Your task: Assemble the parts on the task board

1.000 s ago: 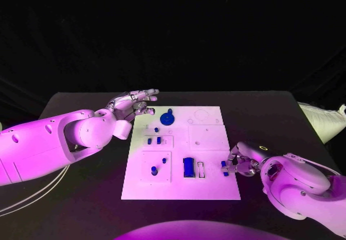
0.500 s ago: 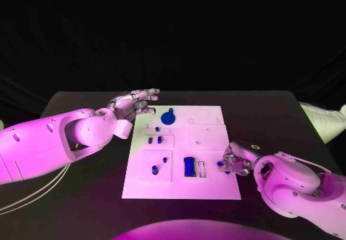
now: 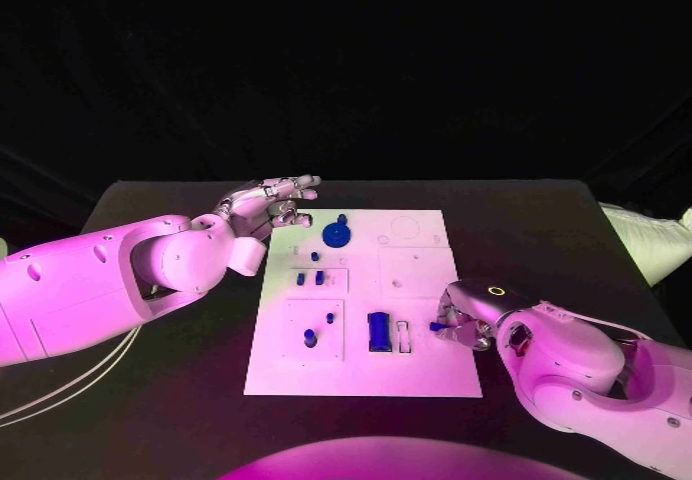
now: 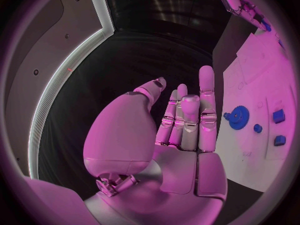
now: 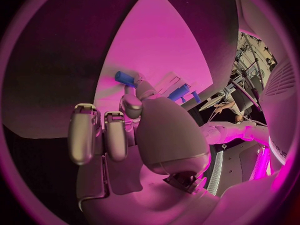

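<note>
Fingers: right hand (image 3: 464, 327) pinches a small blue part (image 3: 437, 326) at its fingertips (image 5: 133, 84); the left hand's fingers (image 4: 187, 110) are spread and hold nothing.
Table: black table (image 3: 159, 400) carries the task board (image 3: 433, 375), the landmark for every place below.
Task board: white plate lying flat in the middle; it has not shifted over the last second.
Right arm: over the last second it has swung inward from the board's right edge, so the hand now reaches over that edge, level with the board's lower half.
Left hand: left hand (image 3: 271, 205) hovers off the board's far left corner, much as it did a second ago, so it is idle for now.
Gear: a blue gear (image 3: 336, 236) lies on the board's far half, towards the left side, untouched.
Cylinder: a blue cylinder lies flat in the board's near half, centre-right, with a narrow pale slot (image 3: 404, 338) just beside it on the right.
Held part: a second ago it was already in the hand near the board's right edge; now it hangs slightly further in over the board, just to the right of the slot.
Meaning: my read is that this is a carry towards an insertion, with the slot the likely seat, though I cannot tell that for certain.
Small pieces: five blue pegs (image 3: 309, 280) stand left of centre, apart from either hand.
</note>
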Motion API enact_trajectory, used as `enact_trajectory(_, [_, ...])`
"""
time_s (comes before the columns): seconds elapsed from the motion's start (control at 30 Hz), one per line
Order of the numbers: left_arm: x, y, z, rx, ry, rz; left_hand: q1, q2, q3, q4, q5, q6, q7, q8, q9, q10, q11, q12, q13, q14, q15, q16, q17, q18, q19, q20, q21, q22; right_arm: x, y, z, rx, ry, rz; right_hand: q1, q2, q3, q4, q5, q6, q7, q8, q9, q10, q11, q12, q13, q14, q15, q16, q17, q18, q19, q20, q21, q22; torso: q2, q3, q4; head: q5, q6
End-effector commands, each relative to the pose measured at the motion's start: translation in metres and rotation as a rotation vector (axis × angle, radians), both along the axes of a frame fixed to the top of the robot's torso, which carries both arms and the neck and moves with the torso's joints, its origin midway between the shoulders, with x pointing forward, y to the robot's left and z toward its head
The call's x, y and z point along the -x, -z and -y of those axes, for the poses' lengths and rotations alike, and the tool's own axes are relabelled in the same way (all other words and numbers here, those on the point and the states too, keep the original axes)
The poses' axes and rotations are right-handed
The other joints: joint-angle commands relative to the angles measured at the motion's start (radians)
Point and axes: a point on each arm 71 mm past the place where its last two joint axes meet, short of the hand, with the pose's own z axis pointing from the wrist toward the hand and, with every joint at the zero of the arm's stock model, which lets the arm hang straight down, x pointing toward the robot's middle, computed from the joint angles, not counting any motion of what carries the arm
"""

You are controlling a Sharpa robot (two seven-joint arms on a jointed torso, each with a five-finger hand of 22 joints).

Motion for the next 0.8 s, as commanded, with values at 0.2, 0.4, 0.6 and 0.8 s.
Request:
enact_trajectory(0.2, [0.001,-0.001,0.003,0.005,0.022,0.014,0.001,0.010,-0.005,0.000,0.004,-0.007,0.003,0.001,0.000,-0.004,0.006,0.001,-0.002,-0.008,-0.002,-0.001,-0.001,0.018,0.007,0.002,-0.005,-0.001,0.004,0.018,0.007,0.114,0.027,-0.066,-0.038,-0.024,0.101,-0.003,0.123,0.019,0.000,-0.016,-0.002,-0.002,-0.001,-0.008,0.001,0.083,0.000,0.002,0.138,-0.013,0.003,0.004,0.003,0.004,-0.001,-0.0009,0.0003,-0.003,-0.002])
enact_trajectory(0.4, [0.001,-0.002,0.003,0.005,0.023,0.014,0.001,0.010,-0.005,0.000,0.004,-0.007,0.003,0.001,0.000,-0.004,0.006,0.001,-0.002,-0.008,-0.002,-0.001,-0.001,0.018,0.007,0.002,-0.005,-0.001,0.003,0.014,0.006,0.035,0.071,-0.037,-0.090,-0.047,0.196,0.000,0.201,0.027,-0.005,-0.018,0.007,0.012,-0.004,-0.004,0.003,0.085,-0.003,0.007,0.146,-0.015,0.007,0.002,0.009,0.012,-0.001,-0.0007,0.0007,-0.003,-0.002])
enact_trajectory(0.6, [0.001,-0.002,0.004,0.005,0.024,0.015,0.001,0.010,-0.005,0.000,0.004,-0.007,0.003,0.001,0.000,-0.004,0.006,0.001,-0.002,-0.008,-0.002,-0.001,-0.001,0.018,0.007,0.002,-0.005,-0.001,0.005,0.007,0.005,-0.116,0.135,-0.032,-0.162,-0.082,0.264,0.021,0.211,0.029,-0.009,-0.020,0.017,0.023,-0.006,0.008,0.013,0.086,-0.006,0.010,0.152,-0.015,0.010,0.000,0.012,0.017,0.000,-0.0005,0.0015,-0.003,-0.003])
enact_trajectory(0.8, [0.001,-0.002,0.004,0.005,0.025,0.015,0.001,0.010,-0.005,0.000,0.004,-0.007,0.003,0.001,0.000,-0.004,0.006,0.001,-0.002,-0.008,-0.002,-0.001,-0.001,0.018,0.007,0.002,-0.005,-0.001,0.007,0.000,0.005,-0.266,0.205,-0.066,-0.197,-0.100,0.288,0.034,0.223,0.031,-0.009,-0.021,0.022,0.028,-0.007,0.015,0.018,0.087,-0.006,0.012,0.155,-0.016,0.011,-0.001,0.013,0.020,0.000,-0.0006,0.0017,-0.002,-0.003])
